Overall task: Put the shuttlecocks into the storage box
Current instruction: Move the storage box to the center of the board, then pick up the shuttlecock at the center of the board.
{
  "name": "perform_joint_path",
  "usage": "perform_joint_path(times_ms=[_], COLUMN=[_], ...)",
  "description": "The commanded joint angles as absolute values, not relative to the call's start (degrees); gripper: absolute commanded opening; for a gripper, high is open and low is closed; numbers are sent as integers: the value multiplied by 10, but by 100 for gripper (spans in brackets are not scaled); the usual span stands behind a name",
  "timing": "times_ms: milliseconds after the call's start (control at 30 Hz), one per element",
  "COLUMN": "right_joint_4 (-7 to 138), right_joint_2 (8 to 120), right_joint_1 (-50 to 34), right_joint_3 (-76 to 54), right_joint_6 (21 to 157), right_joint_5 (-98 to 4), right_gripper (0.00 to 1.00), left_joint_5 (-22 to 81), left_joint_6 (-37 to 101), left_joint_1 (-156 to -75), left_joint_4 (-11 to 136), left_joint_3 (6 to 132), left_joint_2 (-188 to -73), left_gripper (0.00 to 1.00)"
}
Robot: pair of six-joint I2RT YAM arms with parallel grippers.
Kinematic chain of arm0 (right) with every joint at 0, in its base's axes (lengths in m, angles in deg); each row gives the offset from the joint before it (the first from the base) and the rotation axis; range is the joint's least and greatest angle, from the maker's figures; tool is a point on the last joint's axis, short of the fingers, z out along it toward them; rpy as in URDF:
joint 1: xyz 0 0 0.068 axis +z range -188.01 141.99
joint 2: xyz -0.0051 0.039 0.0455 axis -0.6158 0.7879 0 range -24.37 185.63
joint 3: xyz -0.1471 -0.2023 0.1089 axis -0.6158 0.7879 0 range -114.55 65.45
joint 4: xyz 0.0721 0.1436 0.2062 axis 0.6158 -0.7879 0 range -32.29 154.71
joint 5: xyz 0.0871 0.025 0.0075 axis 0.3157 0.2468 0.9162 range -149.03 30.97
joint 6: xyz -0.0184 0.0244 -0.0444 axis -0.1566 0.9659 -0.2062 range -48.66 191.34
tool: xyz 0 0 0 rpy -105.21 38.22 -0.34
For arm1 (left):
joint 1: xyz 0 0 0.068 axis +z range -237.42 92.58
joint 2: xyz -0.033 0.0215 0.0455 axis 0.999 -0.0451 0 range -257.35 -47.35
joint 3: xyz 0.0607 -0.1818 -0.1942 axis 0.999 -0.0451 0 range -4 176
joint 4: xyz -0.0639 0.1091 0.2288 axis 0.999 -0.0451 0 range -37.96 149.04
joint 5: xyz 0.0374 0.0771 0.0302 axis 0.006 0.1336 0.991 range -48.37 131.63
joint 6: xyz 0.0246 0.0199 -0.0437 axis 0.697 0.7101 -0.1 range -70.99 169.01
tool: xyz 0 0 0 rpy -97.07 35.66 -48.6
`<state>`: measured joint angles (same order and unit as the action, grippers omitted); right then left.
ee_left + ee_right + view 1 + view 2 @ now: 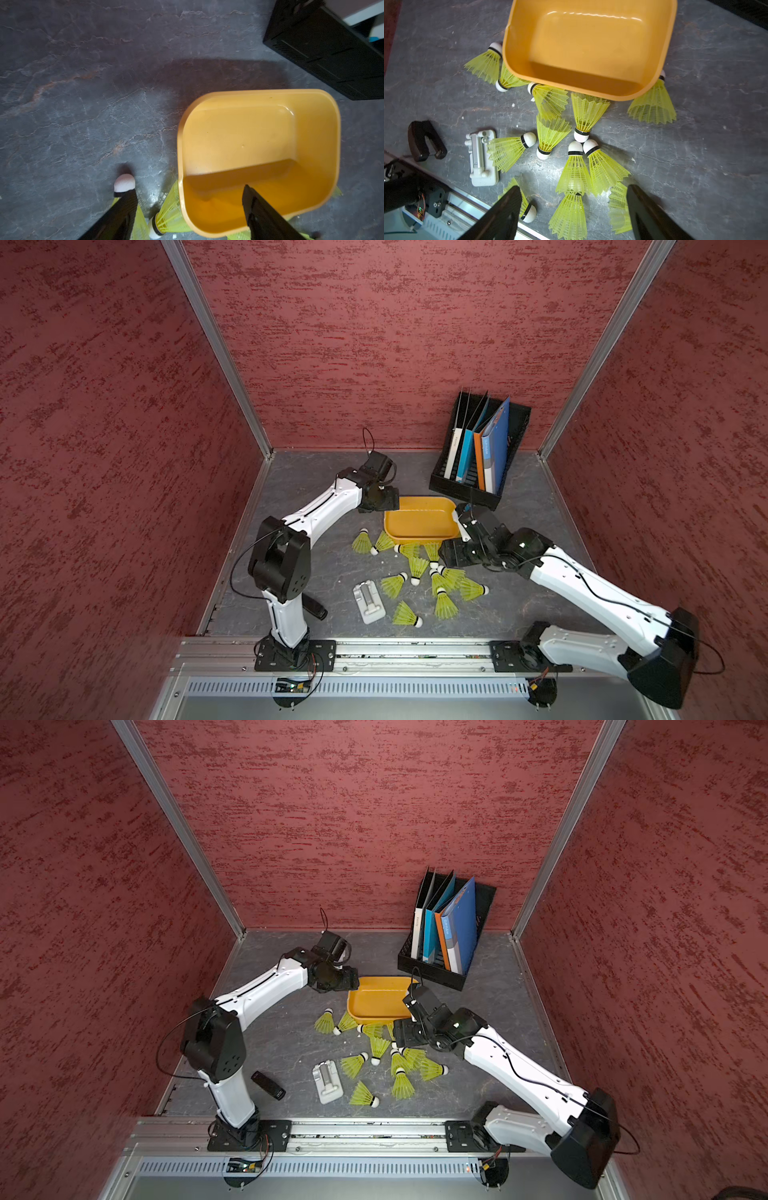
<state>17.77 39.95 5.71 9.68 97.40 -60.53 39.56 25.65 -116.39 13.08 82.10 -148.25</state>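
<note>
Dozen-odd shuttlecocks [550, 133]: loose on table [695, 145], clustered against near wall of box [591, 88]. Left gripper [188, 190]: jaws apart, above box edge. Right gripper [573, 187]: jaws apart, above cluster, nothing held.

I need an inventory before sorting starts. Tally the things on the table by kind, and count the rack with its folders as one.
Shuttlecocks: 12, all outside the box
Orange box: 1, empty
Black file rack: 1
Grey-white gadget: 1
Small black clip-like piece: 1
Total: 16
</note>
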Motion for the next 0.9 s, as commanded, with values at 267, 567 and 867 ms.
perform_joint_path(times_ms=[267,567,867], right_joint_4=[269,347,449], right_joint_2=[348,340,332], right_joint_1=[169,267,349], right_joint_3=[171,241,335], right_joint_6=[862,836,824], right_joint_5=[-608,-614,-630], right_gripper=[84,76,70], left_joint_5=[279,245,328], left_joint_6=[280,275,179], left_joint_1=[-1177,-1275,-1404], left_joint_4=[159,236,251], left_joint_3=[638,494,375], left_joint_2=[-1254,-1107,-960], left_gripper=[100,100,100])
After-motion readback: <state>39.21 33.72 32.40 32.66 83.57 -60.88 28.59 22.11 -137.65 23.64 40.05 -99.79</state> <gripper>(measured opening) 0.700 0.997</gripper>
